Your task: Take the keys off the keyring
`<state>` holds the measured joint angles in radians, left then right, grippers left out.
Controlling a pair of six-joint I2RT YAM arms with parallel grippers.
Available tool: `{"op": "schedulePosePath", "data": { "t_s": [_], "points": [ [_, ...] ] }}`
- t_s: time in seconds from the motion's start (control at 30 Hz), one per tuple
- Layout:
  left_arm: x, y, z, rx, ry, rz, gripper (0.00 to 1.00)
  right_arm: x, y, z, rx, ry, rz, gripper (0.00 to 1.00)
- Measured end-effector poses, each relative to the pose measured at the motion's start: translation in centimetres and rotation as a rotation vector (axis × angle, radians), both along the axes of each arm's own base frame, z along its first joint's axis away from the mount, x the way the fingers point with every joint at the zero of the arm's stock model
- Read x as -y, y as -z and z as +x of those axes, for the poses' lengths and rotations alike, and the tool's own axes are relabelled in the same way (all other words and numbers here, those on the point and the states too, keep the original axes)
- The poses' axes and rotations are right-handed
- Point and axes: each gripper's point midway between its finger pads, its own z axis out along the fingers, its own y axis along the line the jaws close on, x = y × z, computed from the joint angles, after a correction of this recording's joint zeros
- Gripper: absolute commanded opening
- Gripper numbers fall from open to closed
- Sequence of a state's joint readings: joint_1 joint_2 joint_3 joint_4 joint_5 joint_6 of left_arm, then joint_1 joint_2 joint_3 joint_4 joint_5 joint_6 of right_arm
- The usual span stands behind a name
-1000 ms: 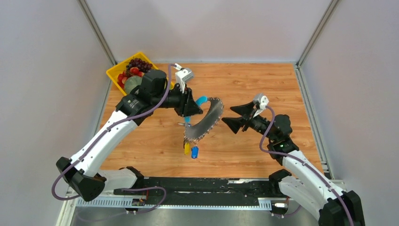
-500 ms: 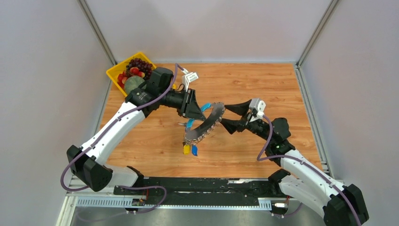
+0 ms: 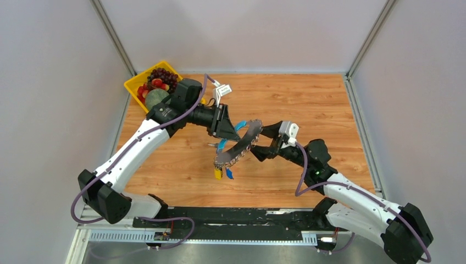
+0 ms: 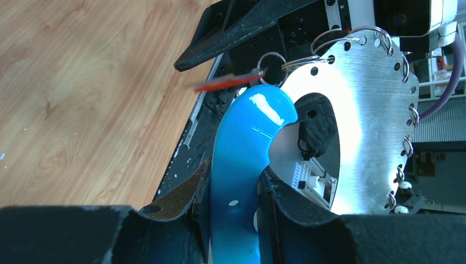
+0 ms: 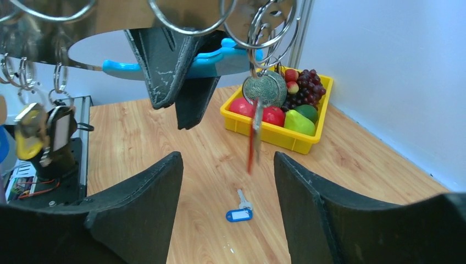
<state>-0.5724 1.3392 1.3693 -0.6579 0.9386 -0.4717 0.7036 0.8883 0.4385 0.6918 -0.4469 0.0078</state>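
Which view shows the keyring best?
Left wrist: the keyring shows flat-on and close, its blue handle and holes clear. Top external shows it small and tilted; right wrist catches only its lower edge.

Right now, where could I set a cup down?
Bare: far right wood beside the rail; near left, beside the left arm. Crowded: centre, where the left end effector and right end effector meet at the keyring; fruit tray corner.
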Motion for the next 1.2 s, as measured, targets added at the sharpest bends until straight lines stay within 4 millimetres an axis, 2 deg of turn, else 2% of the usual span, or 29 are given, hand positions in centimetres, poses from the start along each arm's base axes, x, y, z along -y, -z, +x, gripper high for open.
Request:
{"op": "schedulePosePath", "data": {
  "t_s": [0.2, 0.33, 0.37, 0.57, 0.63, 0.67, 0.8, 0.87, 1.0, 1.03, 1.1, 1.13, 1.17, 1.2],
  "points": [
    [0.0, 0.6, -0.2, -0.014, 0.005, 0.003, 0.00, -0.6, -0.8, 0.7, 0.020, 0.028, 0.014, 0.42],
    [0.0, 1.0, -0.2, -0.023, 0.005, 0.007, 0.00, -0.3, -1.7, 1.2, 0.041, 0.064, 0.044, 0.06],
    [0.0, 1.1, -0.2, -0.024, 0.006, 0.008, 0.00, -0.2, -1.9, 1.4, 0.044, 0.072, 0.049, 0.00],
    [-0.2, 1.1, -0.4, -0.018, 0.008, 0.009, 0.00, 0.6, -2.2, 2.1, 0.054, 0.140, 0.049, 0.00],
    [-0.3, 1.1, -0.4, -0.003, 0.006, 0.013, 0.06, 1.3, -2.5, 2.3, 0.065, 0.178, 0.045, 0.00],
    [-0.5, 1.1, -0.4, 0.011, 0.002, 0.020, 0.13, 1.6, -2.6, 2.4, 0.071, 0.195, 0.043, 0.00],
    [-1.1, 1.4, 0.1, 0.091, -0.029, 0.047, 0.29, 2.9, -3.6, 2.3, 0.118, 0.249, 0.035, 0.00],
    [-1.4, 1.7, 0.3, 0.132, -0.046, 0.061, 0.31, 3.0, -4.1, 2.2, 0.140, 0.257, 0.021, 0.00],
    [-1.7, 2.3, 0.7, 0.188, -0.066, 0.073, 0.20, 2.7, -4.8, 2.4, 0.160, 0.257, -0.028, 0.00],
    [-1.8, 2.4, 0.9, 0.200, -0.072, 0.073, 0.12, 2.6, -4.9, 2.5, 0.161, 0.257, -0.040, 0.00],
    [-1.9, 2.4, 1.1, 0.222, -0.086, 0.073, 0.02, 2.4, -4.9, 2.8, 0.160, 0.258, -0.059, 0.00],
    [-1.9, 2.4, 1.2, 0.230, -0.092, 0.073, 0.01, 2.4, -4.9, 2.9, 0.159, 0.259, -0.066, 0.00],
    [-1.9, 2.3, 1.3, 0.236, -0.097, 0.074, 0.00, 2.4, -4.9, 2.9, 0.158, 0.260, -0.069, 0.05],
    [-2.0, 2.3, 1.4, 0.240, -0.100, 0.075, 0.00, 2.4, -4.8, 2.9, 0.157, 0.261, -0.072, 0.20]
  ]
}}
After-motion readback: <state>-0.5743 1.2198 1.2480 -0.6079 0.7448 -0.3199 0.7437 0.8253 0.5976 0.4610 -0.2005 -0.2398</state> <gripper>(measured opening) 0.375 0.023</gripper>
